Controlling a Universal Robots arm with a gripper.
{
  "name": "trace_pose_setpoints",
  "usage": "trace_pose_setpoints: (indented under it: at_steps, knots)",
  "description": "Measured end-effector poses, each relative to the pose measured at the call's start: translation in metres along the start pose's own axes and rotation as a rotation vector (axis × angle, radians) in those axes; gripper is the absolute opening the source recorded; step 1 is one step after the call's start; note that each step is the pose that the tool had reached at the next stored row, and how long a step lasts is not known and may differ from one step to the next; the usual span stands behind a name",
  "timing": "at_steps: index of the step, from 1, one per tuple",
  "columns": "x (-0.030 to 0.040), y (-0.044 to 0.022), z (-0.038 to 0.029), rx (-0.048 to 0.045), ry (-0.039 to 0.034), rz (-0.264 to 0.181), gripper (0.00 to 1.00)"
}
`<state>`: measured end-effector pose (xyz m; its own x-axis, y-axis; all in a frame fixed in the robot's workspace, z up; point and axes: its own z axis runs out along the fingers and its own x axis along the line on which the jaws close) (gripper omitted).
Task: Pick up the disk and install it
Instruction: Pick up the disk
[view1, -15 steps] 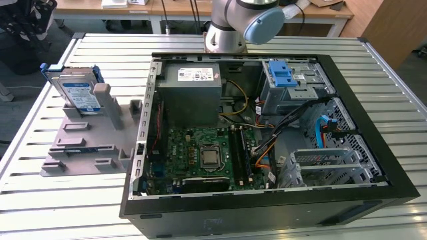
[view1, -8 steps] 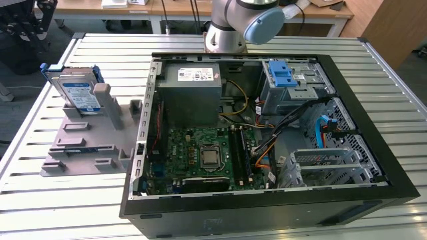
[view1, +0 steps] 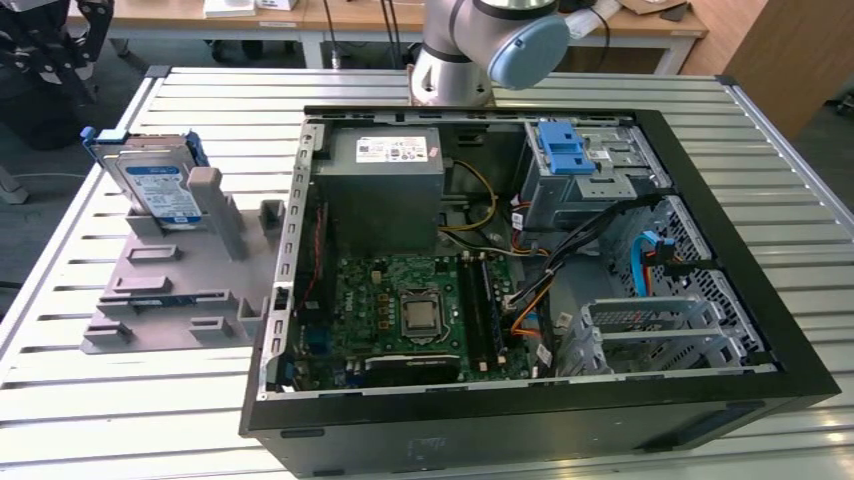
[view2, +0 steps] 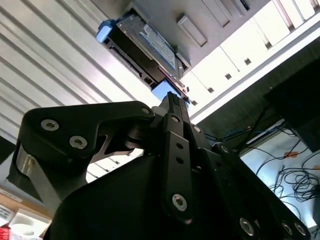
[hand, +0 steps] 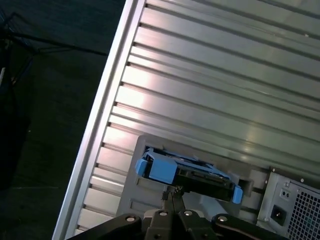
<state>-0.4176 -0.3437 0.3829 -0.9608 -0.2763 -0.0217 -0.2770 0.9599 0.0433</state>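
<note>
The disk (view1: 154, 185) stands on edge in a grey holder (view1: 174, 290) near the slatted table's (view1: 80, 420) edge on the exterior view's left, beside the open computer case (view1: 534, 430). In both wrist views the gripper (hand: 172, 192) (view2: 171, 98) points toward the disk, its fingers pressed together and holding nothing.

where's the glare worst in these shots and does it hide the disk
First wrist view: bright glare patches on the table slats, but the disk is readable. Second wrist view, worst: slats by the disk burn to white, and the claw is a dark mass in front. Exterior view: even light, mild sheen on the table, the computer case darker inside.
</note>
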Motion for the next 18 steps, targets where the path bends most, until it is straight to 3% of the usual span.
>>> trace_pose_setpoints:
  at_steps: [10,18]
  knots:
    - [0.0,0.0,0.0003,-0.0037,0.0075,-0.173,0.11]
    - [0.0,0.0,0.0005,-0.0059,0.0118,-0.273,0.11]
